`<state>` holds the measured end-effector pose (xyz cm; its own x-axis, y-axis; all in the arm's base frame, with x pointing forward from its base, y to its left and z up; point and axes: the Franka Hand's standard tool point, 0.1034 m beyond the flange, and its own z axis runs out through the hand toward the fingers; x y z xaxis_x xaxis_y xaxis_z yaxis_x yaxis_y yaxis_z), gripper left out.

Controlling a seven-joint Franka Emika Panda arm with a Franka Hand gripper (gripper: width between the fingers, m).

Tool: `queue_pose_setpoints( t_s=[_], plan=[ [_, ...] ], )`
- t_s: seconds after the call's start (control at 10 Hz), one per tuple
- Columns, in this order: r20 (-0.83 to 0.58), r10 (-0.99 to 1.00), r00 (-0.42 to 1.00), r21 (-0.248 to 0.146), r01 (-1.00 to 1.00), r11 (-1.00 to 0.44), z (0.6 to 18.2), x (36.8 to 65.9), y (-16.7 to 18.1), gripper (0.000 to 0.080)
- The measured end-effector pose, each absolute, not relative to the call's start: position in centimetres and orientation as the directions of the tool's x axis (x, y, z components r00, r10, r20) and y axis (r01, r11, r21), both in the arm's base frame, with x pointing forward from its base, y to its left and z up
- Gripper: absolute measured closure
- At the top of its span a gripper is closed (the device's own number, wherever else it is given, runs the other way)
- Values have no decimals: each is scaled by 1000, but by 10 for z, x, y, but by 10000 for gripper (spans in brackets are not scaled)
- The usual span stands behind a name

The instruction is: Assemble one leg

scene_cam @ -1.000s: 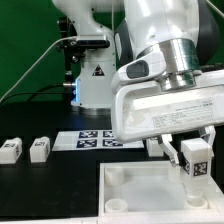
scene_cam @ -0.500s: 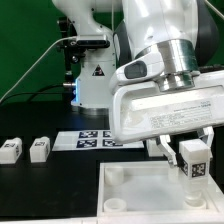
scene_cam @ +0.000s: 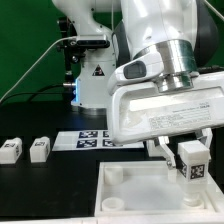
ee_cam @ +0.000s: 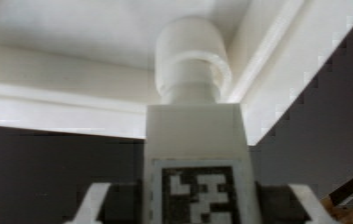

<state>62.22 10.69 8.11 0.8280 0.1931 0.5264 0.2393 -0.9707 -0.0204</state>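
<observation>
I have the gripper (scene_cam: 187, 151) clamped on the leg (scene_cam: 192, 163), upright over the white panel (scene_cam: 130, 200), close to its edge at the exterior view's right. A second leg (scene_cam: 10, 150) and a third leg (scene_cam: 40, 149) lie well apart, with dark table (scene_cam: 60, 185) between them and the panel.

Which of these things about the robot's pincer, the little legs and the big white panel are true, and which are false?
1. The pincer holds a leg. True.
2. There are three loose legs. True.
3. The held leg is over the white panel. True.
4. The marker board lies on top of the panel. False: the marker board lies on the table behind the panel.
</observation>
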Motion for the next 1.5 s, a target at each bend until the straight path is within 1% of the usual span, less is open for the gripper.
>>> queue_pose_setpoints(
  t_s=[0.2, 0.4, 0.5, 0.8, 0.9, 1.3, 1.5],
  plan=[
    [559, 244, 792, 14, 285, -958, 78, 626, 105, 509],
    [578, 241, 780, 7, 291, -957, 78, 626, 119, 509],
    [590, 231, 774, 6, 281, -960, 78, 627, 120, 509],
    [593, 227, 773, 6, 278, -961, 77, 625, 118, 509],
    [583, 221, 781, 2, 271, -962, 70, 621, 113, 509],
    [583, 219, 782, -2, 271, -963, 69, 619, 110, 509],
    [579, 211, 788, -13, 268, -963, 69, 622, 112, 509]
  ],
)
